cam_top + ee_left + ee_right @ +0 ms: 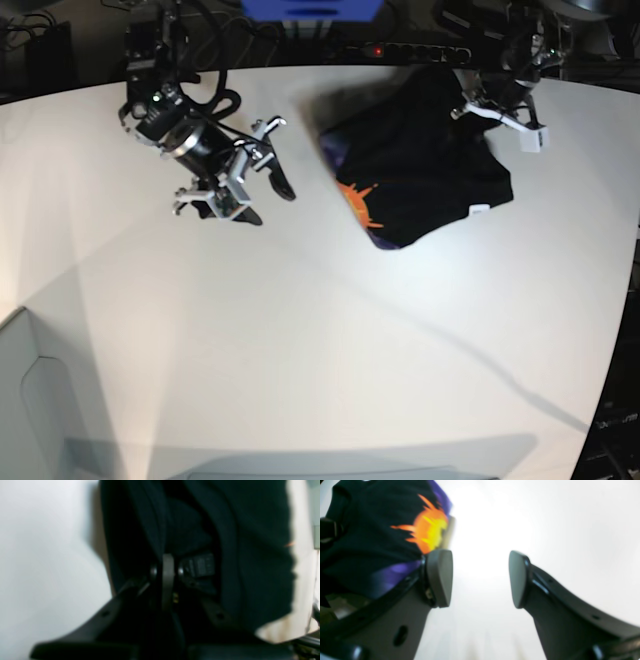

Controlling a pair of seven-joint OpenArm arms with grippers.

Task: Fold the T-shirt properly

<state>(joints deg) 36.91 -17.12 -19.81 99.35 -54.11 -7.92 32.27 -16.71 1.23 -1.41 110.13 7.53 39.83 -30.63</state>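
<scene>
one shirt, two arms, one grip

we count one t-shirt, black, bunched into a rough heap on the far right part of the white table. it is not spread flat, so its long axis is hard to fix; in the base view the heap runs roughly from its upper end near the table's far edge down toward a blunt point aimed at the near side. we see one orange mark on its left edge with a little purple beside it, and one small white tag at its lower right edge. in the right wrist view the same mark shows orange and yellow against the dark cloth.

we count two grippers. the left gripper is at the upper end of the shirt, its jaws pressed together on a fold of the black cloth, which rises around it in the left wrist view. the picture is blurred there, but the cloth clearly sits between the fingers.

the right gripper is well apart from the shirt, to its left over bare table, its jaws spread wide with nothing between them. one pad lies on the shirt's side in that view, without touching the cloth.
</scene>
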